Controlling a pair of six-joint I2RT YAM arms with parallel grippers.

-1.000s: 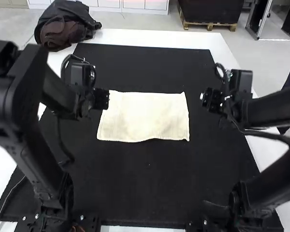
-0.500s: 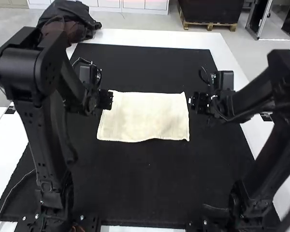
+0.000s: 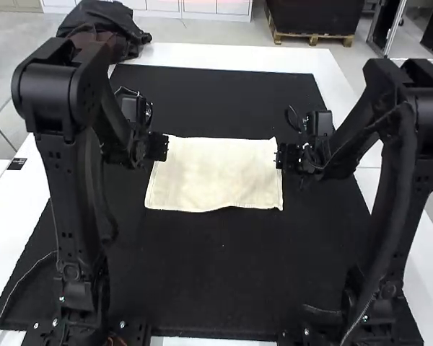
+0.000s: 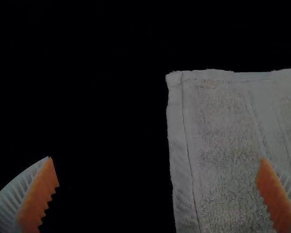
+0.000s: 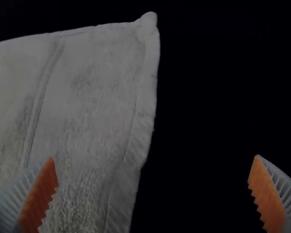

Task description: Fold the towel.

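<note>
In the high view, the towel (image 3: 215, 176) lay flat on the black mat (image 3: 216, 277), a rectangle with its long axis running from one arm's side to the other's. Whether it was one layer or already doubled could not be told. The left gripper (image 3: 157, 146) was at its left short side, close to the far corner; the right gripper (image 3: 286, 156) was at its right short side, a little nearer the arms' bases. Neither arm was clearly the nearer, as each had its own end of the cloth right beside it.

In the left wrist view, that gripper's fingers stood wide apart and empty, one orange pad (image 4: 40, 194) over the mat and the other over the cloth. The left hem (image 4: 180, 160) ran between them, leading to a corner (image 4: 174, 78).

In the right wrist view, the fingers were likewise spread wide with nothing between the pads. The right hem (image 5: 137, 145) crossed the gap at a slight slant and met its own corner (image 5: 149, 20).

The next move seemed to call for both grippers to go down and close across these hems, near the far corners. The slanting right hem looked likelier to be pinched unevenly.
</note>
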